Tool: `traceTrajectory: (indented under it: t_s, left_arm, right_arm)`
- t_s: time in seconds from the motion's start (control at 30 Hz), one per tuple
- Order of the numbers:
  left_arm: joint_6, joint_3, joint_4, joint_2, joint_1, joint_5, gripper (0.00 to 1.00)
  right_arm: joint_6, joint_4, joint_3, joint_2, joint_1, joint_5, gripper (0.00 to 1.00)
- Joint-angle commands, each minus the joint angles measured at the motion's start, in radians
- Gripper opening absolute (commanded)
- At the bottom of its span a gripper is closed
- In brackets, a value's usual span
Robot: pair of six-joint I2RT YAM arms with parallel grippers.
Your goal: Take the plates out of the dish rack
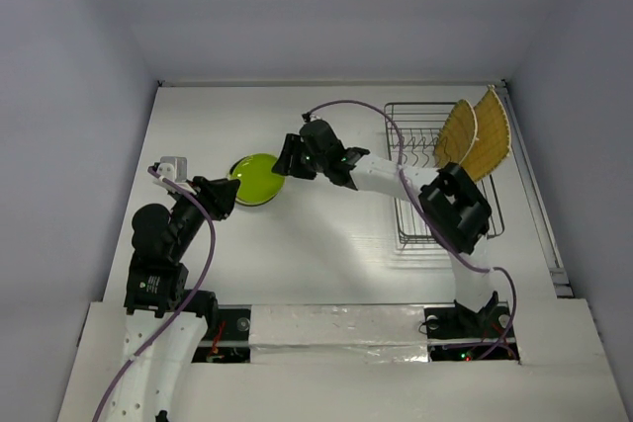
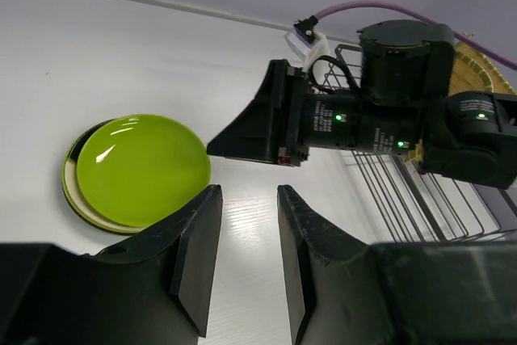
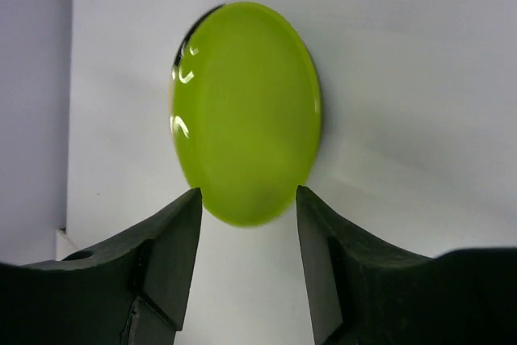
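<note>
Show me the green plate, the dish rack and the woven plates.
green plate (image 1: 255,179): top view, middle of its face.
dish rack (image 1: 407,124): top view, bare wires, far left corner.
woven plates (image 1: 489,135): top view, face of the right one.

The scene is lit brightly and evenly from above. In the top view the white table is nearly washed out, and a glare patch is seen at the near end of the dish rack; only soft shadows are cast under the arms. White highlights are reflected on the glossy green plate, and a faint shadow is thrown along its rim. The left fingers and right fingers are rendered dark, underexposed and slightly soft in the foreground.
</note>
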Motion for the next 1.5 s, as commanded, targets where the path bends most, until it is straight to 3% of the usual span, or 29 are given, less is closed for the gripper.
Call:
traceTrajectory:
  t_s: [0.0, 0.1, 0.17, 0.2, 0.23, 0.27, 0.33, 0.43, 0.53, 0.6, 0.7, 0.73, 0.83, 1.1, 1.4, 1.47]
  left_arm:
    - [0.003, -0.005, 0.044, -0.010, -0.007, 0.006, 0.31]
    - [0.003, -0.007, 0.044, -0.012, -0.007, 0.006, 0.29]
    - [0.003, -0.007, 0.042, -0.013, -0.007, 0.006, 0.25]
    - [0.004, -0.005, 0.042, -0.013, -0.007, 0.007, 0.23]
    - [0.003, -0.005, 0.044, -0.013, -0.007, 0.006, 0.20]
    - [0.003, -0.007, 0.042, -0.013, -0.007, 0.006, 0.15]
    - [0.003, -0.007, 0.042, -0.010, -0.007, 0.006, 0.04]
    - [0.003, -0.005, 0.042, -0.012, -0.007, 0.003, 0.02]
    - [0.001, -0.007, 0.044, -0.015, -0.007, 0.003, 0.14]
    - [0.000, -0.005, 0.044, -0.013, -0.007, 0.006, 0.32]
    - [0.000, -0.007, 0.045, -0.008, -0.016, 0.010, 0.50]
    - [0.000, -0.007, 0.045, -0.007, -0.017, 0.013, 0.53]
    - [0.000, -0.007, 0.047, -0.004, -0.017, 0.016, 0.56]
    - [0.000, -0.007, 0.048, -0.013, -0.017, 0.016, 0.55]
    - [0.003, -0.008, 0.049, -0.019, -0.017, 0.019, 0.49]
    - [0.001, -0.008, 0.048, -0.021, -0.017, 0.018, 0.43]
  right_arm:
    - [-0.081, -0.041, -0.043, -0.151, 0.005, 0.119, 0.56]
    - [-0.164, -0.123, -0.085, -0.260, 0.005, 0.222, 0.51]
    - [-0.219, -0.149, -0.148, -0.376, 0.005, 0.295, 0.36]
    - [-0.234, -0.176, -0.172, -0.422, 0.005, 0.390, 0.24]
    - [-0.251, -0.195, -0.195, -0.468, 0.005, 0.444, 0.06]
    - [-0.277, -0.219, -0.235, -0.517, 0.005, 0.496, 0.00]
    - [-0.297, -0.320, -0.301, -0.669, -0.035, 0.662, 0.00]
    - [-0.319, -0.384, -0.364, -0.873, -0.102, 0.764, 0.00]
    - [-0.354, -0.425, -0.433, -1.019, -0.239, 0.781, 0.00]
    - [-0.382, -0.431, -0.453, -1.056, -0.352, 0.718, 0.04]
    - [-0.417, -0.474, -0.427, -1.049, -0.441, 0.759, 0.25]
    - [-0.429, -0.476, -0.412, -1.038, -0.461, 0.771, 0.44]
    - [-0.452, -0.453, -0.399, -1.000, -0.544, 0.741, 0.63]
    - [-0.501, -0.344, -0.346, -0.785, -0.691, 0.616, 0.58]
    - [-0.495, -0.264, -0.352, -0.683, -0.712, 0.577, 0.25]
    - [-0.494, -0.261, -0.359, -0.690, -0.712, 0.581, 0.10]
